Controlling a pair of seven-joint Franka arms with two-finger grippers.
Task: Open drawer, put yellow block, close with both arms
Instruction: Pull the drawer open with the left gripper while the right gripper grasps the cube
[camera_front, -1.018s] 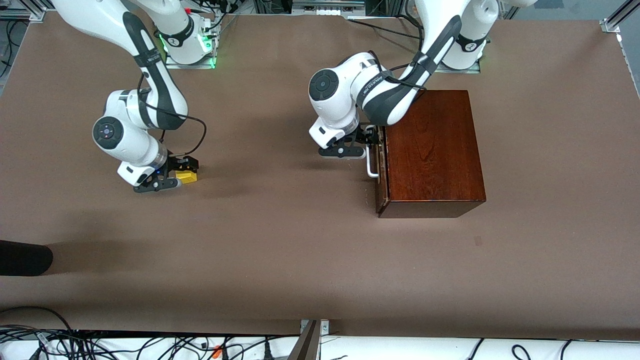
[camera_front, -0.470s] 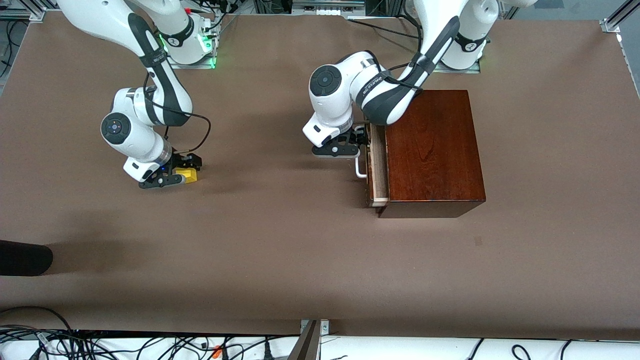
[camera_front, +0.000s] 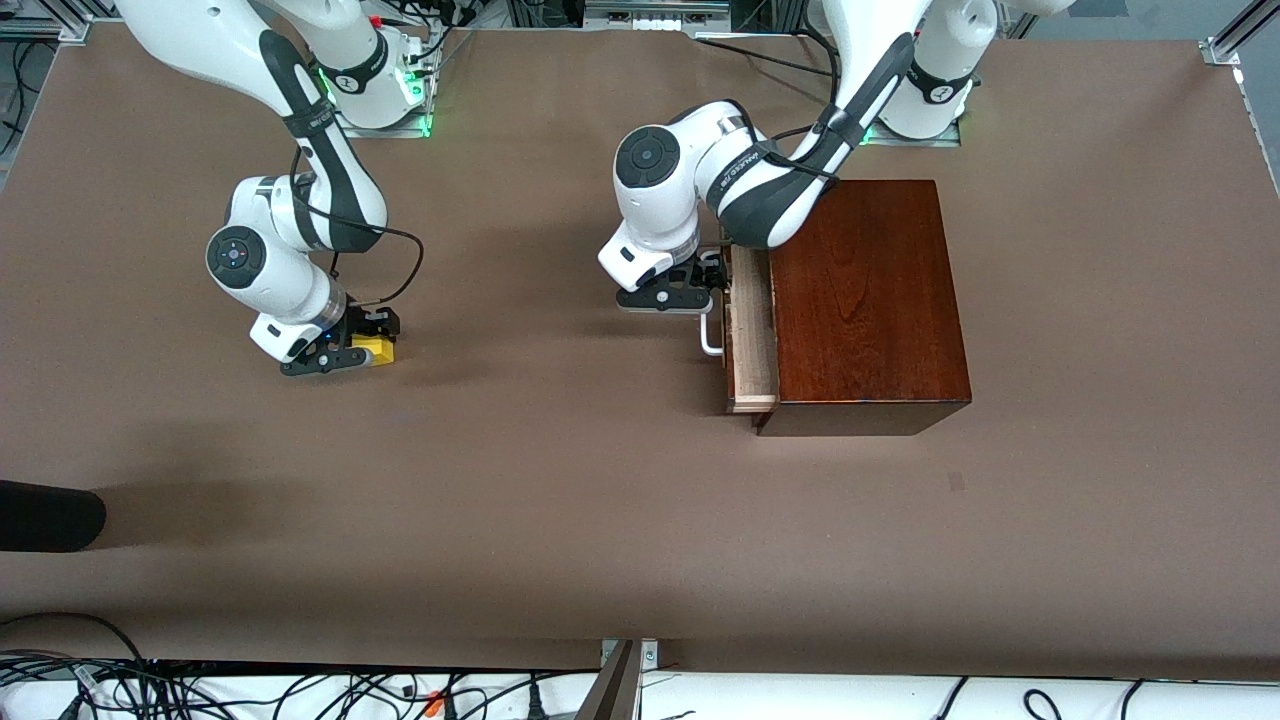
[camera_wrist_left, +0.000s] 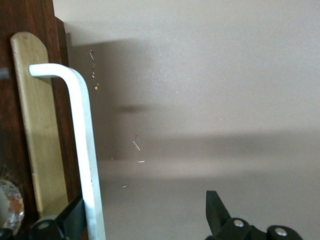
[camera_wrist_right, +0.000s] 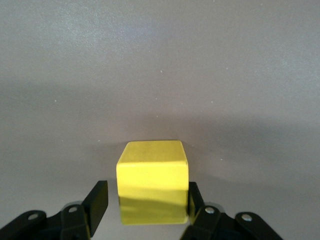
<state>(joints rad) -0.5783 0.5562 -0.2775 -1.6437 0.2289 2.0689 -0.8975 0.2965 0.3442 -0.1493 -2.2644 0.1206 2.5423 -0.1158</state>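
Two arms at work: one at the drawer handle, one at the yellow block

The left gripper (camera_front: 700, 287) sits at the white handle (camera_wrist_left: 85, 150) of the drawer (camera_front: 750, 345), which stands partly out of the wooden box (camera_front: 865, 300); the bar runs just inside one of its fingers (camera_wrist_left: 72, 220), the other standing well apart, unclenched. Toward the right arm's end of the tabletop (camera_front: 560, 500), the right gripper (camera_wrist_right: 150, 207) is down around the yellow block (camera_wrist_right: 153, 182), which rests between its fingers (camera_wrist_right: 97, 200), one touching a side, the other just beside it.
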